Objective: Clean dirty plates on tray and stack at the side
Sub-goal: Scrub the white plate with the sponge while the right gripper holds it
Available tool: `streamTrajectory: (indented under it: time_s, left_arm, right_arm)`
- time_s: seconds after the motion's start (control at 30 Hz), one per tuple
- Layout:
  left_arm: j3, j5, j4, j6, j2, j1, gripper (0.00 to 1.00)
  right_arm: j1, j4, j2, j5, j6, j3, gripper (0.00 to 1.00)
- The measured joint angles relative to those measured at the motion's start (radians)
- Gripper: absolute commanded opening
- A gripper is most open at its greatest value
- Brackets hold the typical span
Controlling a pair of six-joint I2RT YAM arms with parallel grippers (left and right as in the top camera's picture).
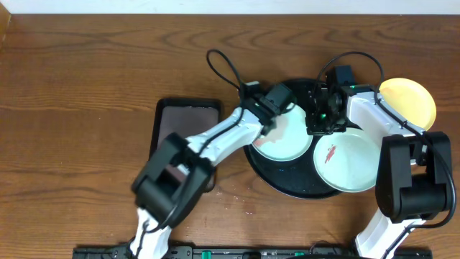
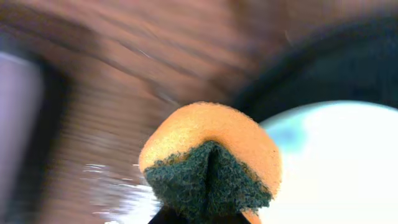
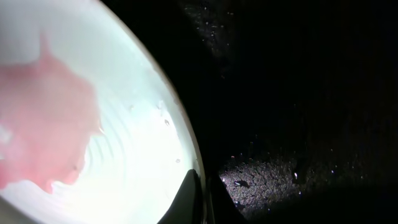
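We saw a pale mint plate (image 1: 287, 140) lying at the 9 o'clock side of the round black tray (image 1: 291, 178), with a pink film across its surface. The right hand (image 1: 321, 126) sat at that plate's 3 o'clock edge. In the right wrist view its fingers (image 3: 188, 198) were closed on the rim, one on each side. The left hand (image 1: 279, 101) hovered over the plate's 10 o'clock edge, clamped on a folded orange sponge (image 2: 211, 162) with its green scouring face showing. A second mint plate (image 1: 352, 169) with a red-brown smear (image 1: 330, 153) lay at the tray's 4 o'clock, overhanging the rim. A yellow plate (image 1: 410, 101) rested on the wooden bench (image 1: 86, 86) at 2 o'clock from the tray. A dark rectangular tray (image 1: 183, 119) lay at 9 o'clock, partly under the left arm.
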Motion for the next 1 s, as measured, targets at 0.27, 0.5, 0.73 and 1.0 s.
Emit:
streamTrajectory:
  time_s: [0.27,0.5,0.73,1.0]
  left_arm:
    - [-0.010,-0.022,-0.041,0.021,-0.231,0.055,0.08]
    - [-0.010,0.217,0.016,0.008,-0.183,0.029,0.07]
    - [-0.013,0.362,0.101,-0.018,-0.024,-0.028,0.08]
    - [-0.016,0.432,0.109,-0.017,0.061,-0.048,0.08]
  right_arm:
    - [-0.001,0.001,0.000,0.001,0.000,0.000,0.01]
    - [-0.001,0.001,0.000,0.000,0.001,0.000,0.01]
    - [-0.001,0.001,0.000,0.000,0.001,-0.001,0.01]
    - [-0.001,0.001,0.000,0.001,0.003,-0.001,0.01]
